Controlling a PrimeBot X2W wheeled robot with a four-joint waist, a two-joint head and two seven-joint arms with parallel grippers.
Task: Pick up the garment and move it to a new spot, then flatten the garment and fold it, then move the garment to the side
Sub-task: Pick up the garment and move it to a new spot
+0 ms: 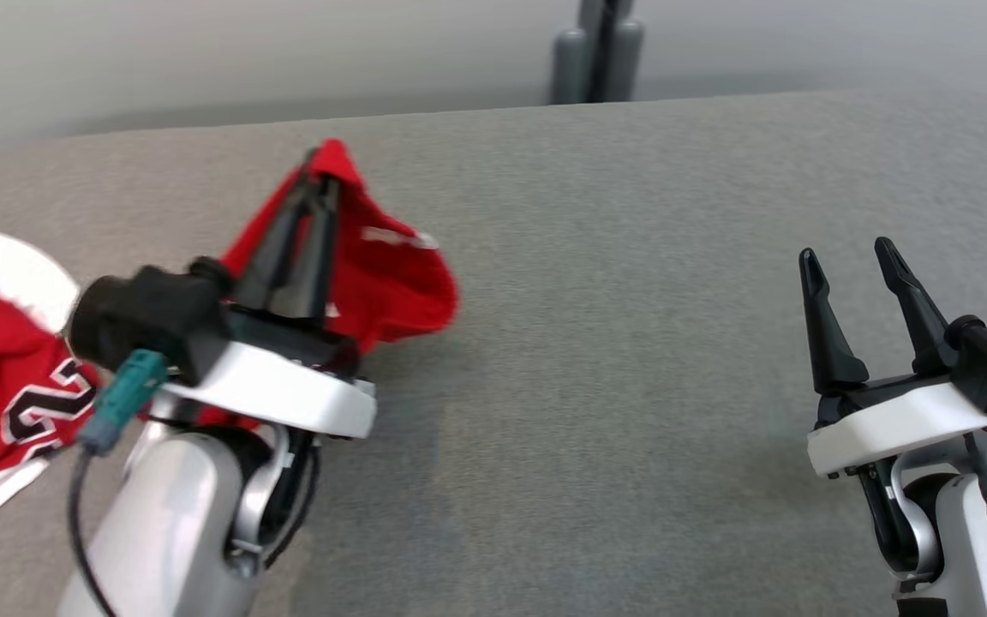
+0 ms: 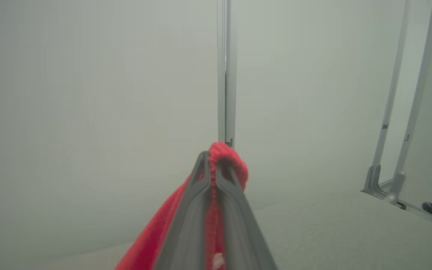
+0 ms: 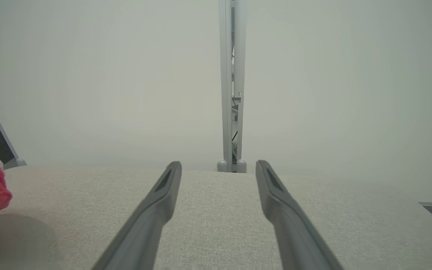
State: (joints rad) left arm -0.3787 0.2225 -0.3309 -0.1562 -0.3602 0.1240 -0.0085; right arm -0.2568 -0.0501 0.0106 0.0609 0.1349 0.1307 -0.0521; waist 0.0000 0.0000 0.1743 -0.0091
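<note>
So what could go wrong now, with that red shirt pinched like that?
The left tool grips only a small fold of the red jersey, so it might slip out.
The rest hangs from the raised tool and may drag or tangle.
The right tool stands open and apart, giving no support.

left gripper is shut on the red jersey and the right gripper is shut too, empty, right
No: the right gripper is open, empty, jaws spread over the grey fabric surface, per the right wrist view. The left gripper is shut on the red-and-white jersey.
</note>
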